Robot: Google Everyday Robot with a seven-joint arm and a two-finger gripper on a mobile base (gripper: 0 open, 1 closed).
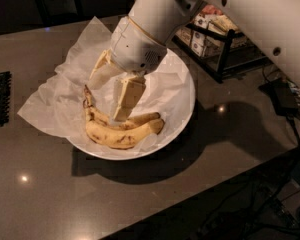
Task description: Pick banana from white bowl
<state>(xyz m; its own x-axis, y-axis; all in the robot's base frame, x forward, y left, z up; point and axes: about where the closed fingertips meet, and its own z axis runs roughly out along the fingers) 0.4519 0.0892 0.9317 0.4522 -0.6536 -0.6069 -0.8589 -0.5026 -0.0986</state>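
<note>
We're hanging our hand (107, 99) in the bowl (186, 106), fingers spread apart and gripping nothing, one tip right by the banana (96, 115).

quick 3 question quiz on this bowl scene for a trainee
1. True or false: the bowl holds only one banana.
2. The gripper is: A) over the bowl, B) over the wire rack, C) over bare counter.
3. Fill in: the bowl is lined with white ____.
Key: 1 false, there is a slim banana and a plump banana; 2 A, jaws open; 3 paper.
</note>
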